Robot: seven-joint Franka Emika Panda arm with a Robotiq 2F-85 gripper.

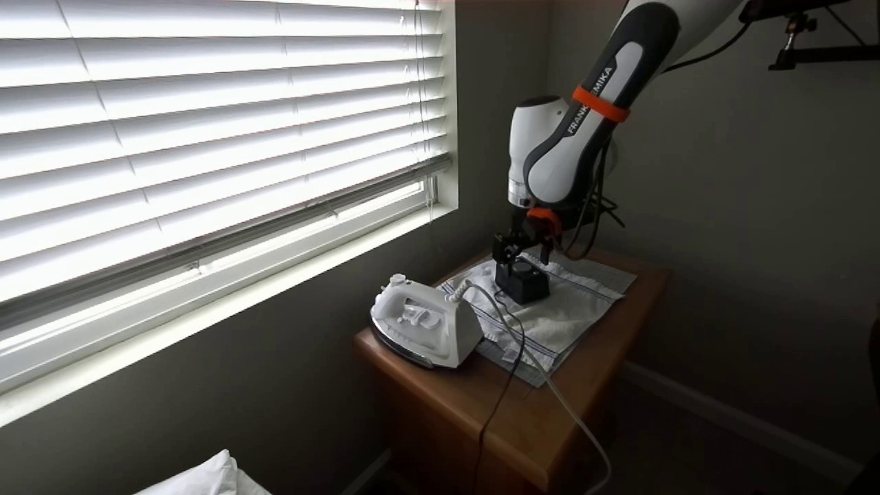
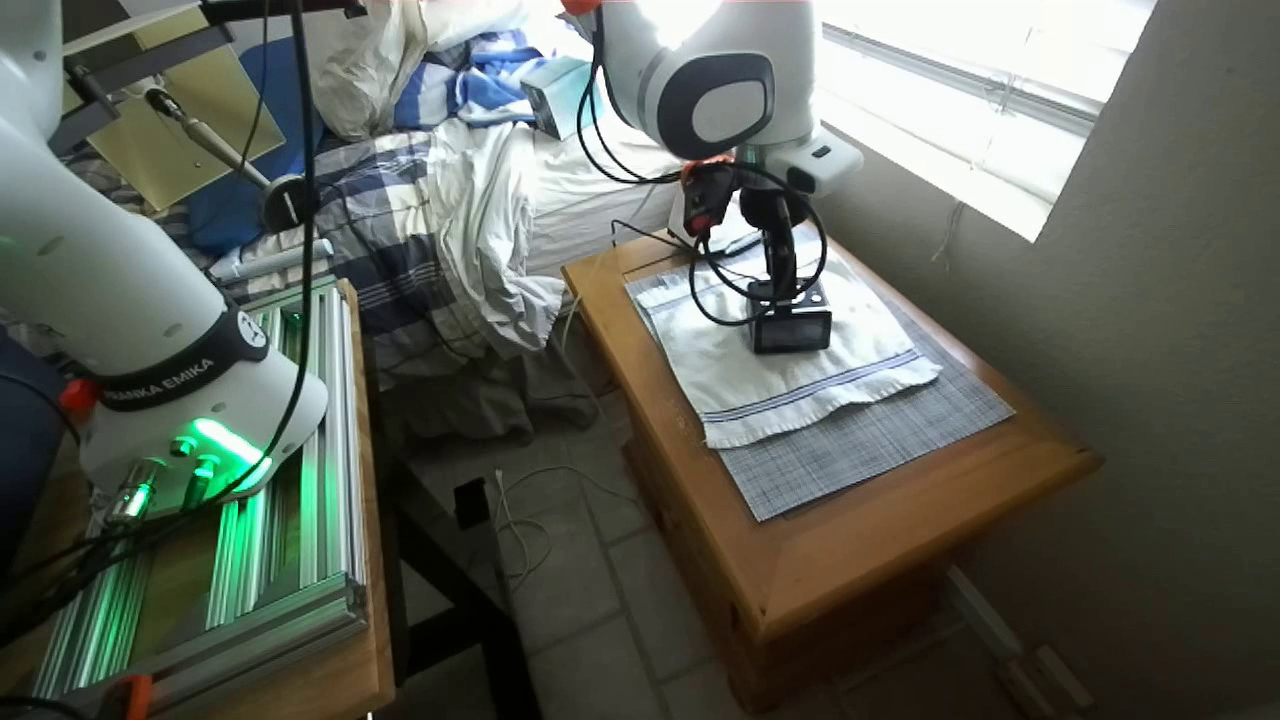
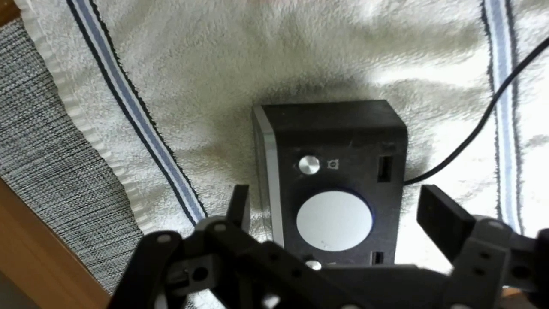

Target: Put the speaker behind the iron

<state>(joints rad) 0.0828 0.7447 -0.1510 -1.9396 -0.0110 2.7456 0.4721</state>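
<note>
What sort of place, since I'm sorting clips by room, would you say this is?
Probably a bedroom in a home: an exterior view shows a bed with a rumpled plaid cover, and window blinds show in both exterior views.

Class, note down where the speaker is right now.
Just right of centre in an exterior view, the speaker sits on the towel, to the right of the iron.

The black, boxy speaker (image 3: 343, 178) stands between the table's (image 2: 900, 515) long edges; the white iron (image 1: 432, 337) rests flat by one corner.
</note>
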